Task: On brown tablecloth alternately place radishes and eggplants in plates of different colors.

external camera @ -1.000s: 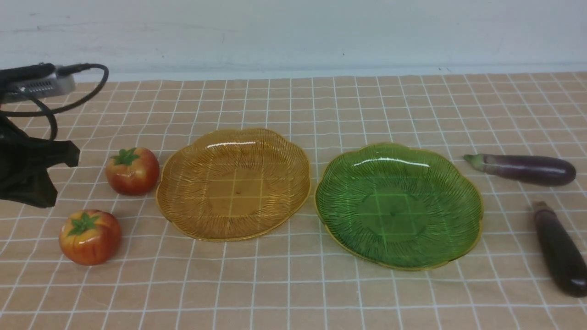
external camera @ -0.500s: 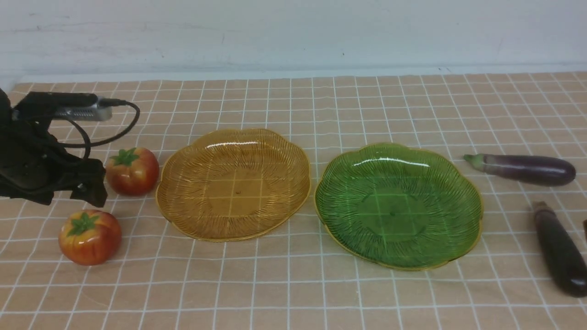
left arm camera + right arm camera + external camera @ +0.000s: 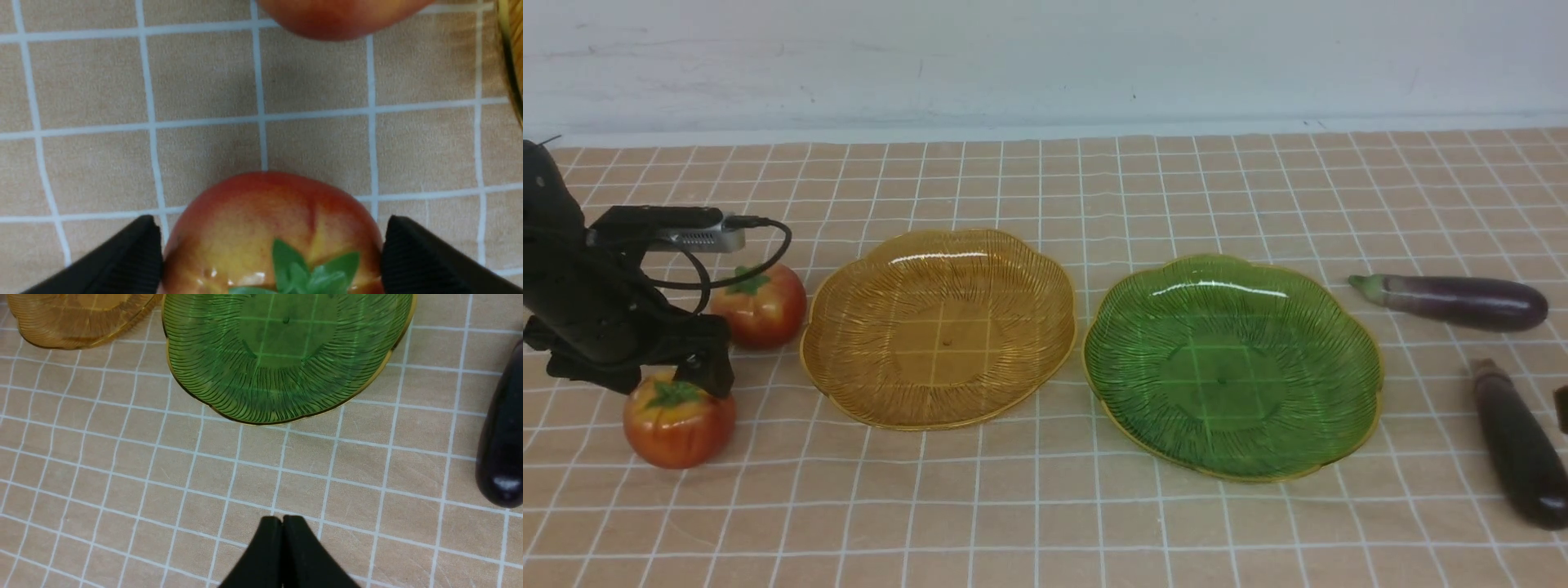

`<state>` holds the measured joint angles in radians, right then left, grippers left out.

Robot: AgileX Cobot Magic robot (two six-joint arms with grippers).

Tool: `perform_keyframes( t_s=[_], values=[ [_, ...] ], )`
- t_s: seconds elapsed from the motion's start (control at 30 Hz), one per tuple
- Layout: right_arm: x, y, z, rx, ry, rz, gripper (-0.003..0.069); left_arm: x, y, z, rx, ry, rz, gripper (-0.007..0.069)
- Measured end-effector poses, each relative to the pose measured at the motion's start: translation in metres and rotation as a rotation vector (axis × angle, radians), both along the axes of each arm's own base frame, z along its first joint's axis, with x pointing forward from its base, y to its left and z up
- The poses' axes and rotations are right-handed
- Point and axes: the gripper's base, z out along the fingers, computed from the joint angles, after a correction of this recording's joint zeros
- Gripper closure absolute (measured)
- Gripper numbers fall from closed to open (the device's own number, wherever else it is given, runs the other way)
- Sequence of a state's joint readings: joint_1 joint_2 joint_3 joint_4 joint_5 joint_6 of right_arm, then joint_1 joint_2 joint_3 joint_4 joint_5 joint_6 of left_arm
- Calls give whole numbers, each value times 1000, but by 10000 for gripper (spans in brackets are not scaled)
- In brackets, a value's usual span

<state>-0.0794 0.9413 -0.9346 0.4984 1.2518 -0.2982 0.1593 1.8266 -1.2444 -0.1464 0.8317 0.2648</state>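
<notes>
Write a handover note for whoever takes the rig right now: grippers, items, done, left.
Left gripper: open, fingers either side of the near radish, not closed on it.
Right gripper: shut, empty, over the brown tablecloth by the green plate.
Items: far radish and near radish lie on the cloth left of the amber plate; far eggplant and near eggplant lie right of the green plate.
Done: nothing placed, both plates are empty.
Left: grasp the near radish, then plate all four, alternating radish and eggplant.
</notes>
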Motion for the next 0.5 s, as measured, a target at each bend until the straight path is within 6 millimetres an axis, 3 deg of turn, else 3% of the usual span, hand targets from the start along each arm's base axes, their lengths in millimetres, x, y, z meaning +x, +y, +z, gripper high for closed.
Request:
perform_keyframes(
  t_s=[0.17,0.33,0.5],
  values=[
    [0,1,1,14,-1,1,673,2,0,-3,-7,8,5,-28],
    [0,1,1,17,-1,1,673,1,0,-3,-23,33,42,207],
    [0,2,1,18,-6,11,673,-4,-1,2,-28,50,47,221]
  ],
)
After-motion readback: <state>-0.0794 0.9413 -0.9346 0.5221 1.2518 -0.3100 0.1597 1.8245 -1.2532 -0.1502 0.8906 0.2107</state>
